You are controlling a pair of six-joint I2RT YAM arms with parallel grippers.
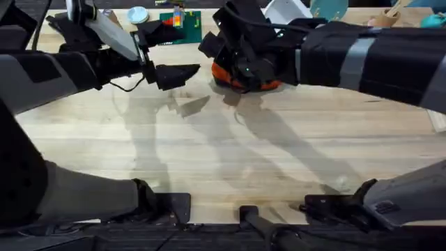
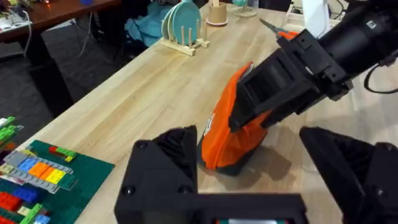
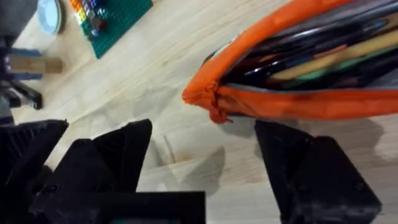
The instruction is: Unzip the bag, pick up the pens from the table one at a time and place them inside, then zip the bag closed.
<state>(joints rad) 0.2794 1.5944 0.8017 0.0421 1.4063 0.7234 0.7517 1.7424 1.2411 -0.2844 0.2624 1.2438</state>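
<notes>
Table (image 1: 230, 160), light plank top; on it the bag (image 2: 239, 124), orange pouch standing on its dark base, mouth unzipped, just ahead of the released left gripper (image 2: 249, 186) and directly under the right gripper (image 3: 202, 168), whose jaws are likewise spread and empty beside the pouch's end seam. Pens (image 3: 336, 59), several, lying lengthwise inside the gaping mouth. Risk: the light pouch may tip or slide if a jaw snags loose fabric instead of the zip pull, spilling pens back out.
</notes>
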